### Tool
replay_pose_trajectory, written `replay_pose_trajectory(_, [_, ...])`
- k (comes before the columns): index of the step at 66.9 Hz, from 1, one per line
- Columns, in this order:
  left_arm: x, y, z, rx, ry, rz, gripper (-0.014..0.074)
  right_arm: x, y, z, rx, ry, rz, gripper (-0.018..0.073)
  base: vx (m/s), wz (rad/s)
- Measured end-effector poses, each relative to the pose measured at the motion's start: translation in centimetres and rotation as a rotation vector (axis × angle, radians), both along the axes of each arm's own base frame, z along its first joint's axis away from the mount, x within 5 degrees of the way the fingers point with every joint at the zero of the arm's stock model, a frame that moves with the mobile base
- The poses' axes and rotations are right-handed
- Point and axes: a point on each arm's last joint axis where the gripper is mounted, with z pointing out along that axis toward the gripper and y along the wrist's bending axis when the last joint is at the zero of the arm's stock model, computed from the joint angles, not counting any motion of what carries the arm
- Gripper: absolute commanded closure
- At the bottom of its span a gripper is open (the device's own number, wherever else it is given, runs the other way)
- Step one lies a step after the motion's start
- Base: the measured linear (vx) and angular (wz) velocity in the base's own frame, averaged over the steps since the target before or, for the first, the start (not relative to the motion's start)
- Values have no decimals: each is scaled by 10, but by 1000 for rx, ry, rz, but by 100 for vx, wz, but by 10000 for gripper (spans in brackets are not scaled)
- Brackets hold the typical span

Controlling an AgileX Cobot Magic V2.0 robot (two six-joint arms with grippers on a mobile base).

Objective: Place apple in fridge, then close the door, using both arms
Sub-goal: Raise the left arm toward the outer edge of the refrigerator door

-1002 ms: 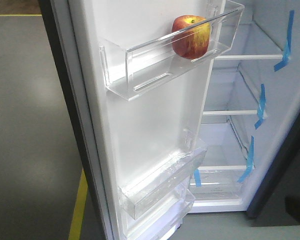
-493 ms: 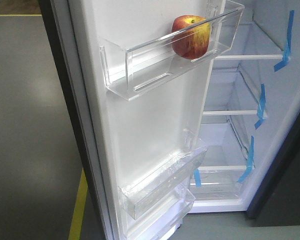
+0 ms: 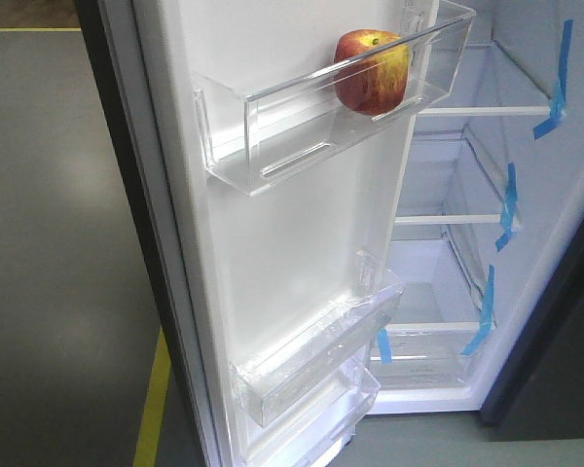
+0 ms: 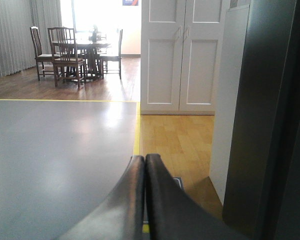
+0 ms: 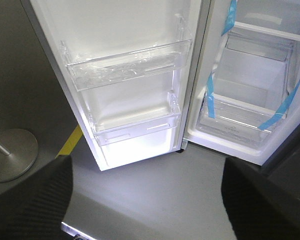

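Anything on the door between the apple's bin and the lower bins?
Nothing stored there: the front view shows only bare white door between the top bin holding the apple and the lower bins.

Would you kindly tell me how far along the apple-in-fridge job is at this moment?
Done: the apple sits in the upper bin of the door. In hand: nothing; the left gripper is shut and empty, the right gripper open and empty. Left: the door stands wide open, the fridge interior exposed, so closing it remains.
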Motion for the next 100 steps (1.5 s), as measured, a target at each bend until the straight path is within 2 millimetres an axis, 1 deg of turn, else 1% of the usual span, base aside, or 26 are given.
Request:
replay_pose_trajectory(8, [0,0,6,-12,-71,2,603,0,0,0,-1,-1,-1,-20,0,0])
replay_pose_trajectory(15, [-2,0,18,-40,-162,1,603,0,0,0,-1,-1,-1,-20,0,0])
replay_pose_trajectory(21, [-7,0,39,-45,-228,-2,603,0,0,0,-1,-1,-1,-20,0,0])
replay_pose_trajectory(24, [-10,0,56,-45,-262,-4,603,0,0,0,-1,-1,-1,-20,0,0])
replay_pose_trajectory(27, [-11,0,70,-44,-266,-5,603,0,0,0,-1,-1,-1,-20,0,0])
replay_pose_trajectory(28, [-11,0,76,-44,-262,-5,603,0,0,0,-1,-1,-1,-20,0,0])
replay_pose_trajectory(32, [-9,0,91,-40,-223,-5,603,0,0,0,-2,-1,-1,-20,0,0])
replay_pose_trajectory(35, [-3,0,107,-30,-180,-5,603,0,0,0,-2,-1,-1,-20,0,0])
replay_pose_trajectory(39, [6,0,120,-14,-109,-4,603,0,0,0,-2,-1,-1,-20,0,0])
replay_pose_trajectory(43, [19,1,132,3,-19,-6,603,0,0,0,-2,-1,-1,-20,0,0])
replay_pose_trajectory(46, [34,1,142,15,63,-8,603,0,0,0,-2,-1,-1,-20,0,0])
replay_pose_trajectory(50, [53,2,149,29,171,-13,603,0,0,0,-2,-1,-1,-20,0,0])
replay_pose_trajectory(56, [82,4,155,36,331,-23,603,0,0,0,-2,-1,-1,-20,0,0])
replay_pose_trajectory(59, [101,5,158,38,412,-29,603,0,0,0,-2,-1,-1,-20,0,0])
replay_pose_trajectory(67, [140,7,162,49,578,-46,603,0,0,0,-2,-1,-1,-20,0,0])
replay_pose_trajectory(69, [154,8,157,50,642,-52,603,0,0,0,-2,-1,-1,-20,0,0])
replay_pose_trajectory(71, [162,8,159,54,667,-56,603,0,0,0,-2,-1,-1,-20,0,0])
replay_pose_trajectory(82, [212,11,152,47,857,-75,603,0,0,0,-2,-1,-1,-20,0,0])
replay_pose_trajectory(91, [242,12,145,55,961,-103,603,0,0,0,-2,-1,-1,-20,0,0])
replay_pose_trajectory(100, [266,6,140,26,993,-190,603,0,0,0,-2,-1,-1,-20,0,0])
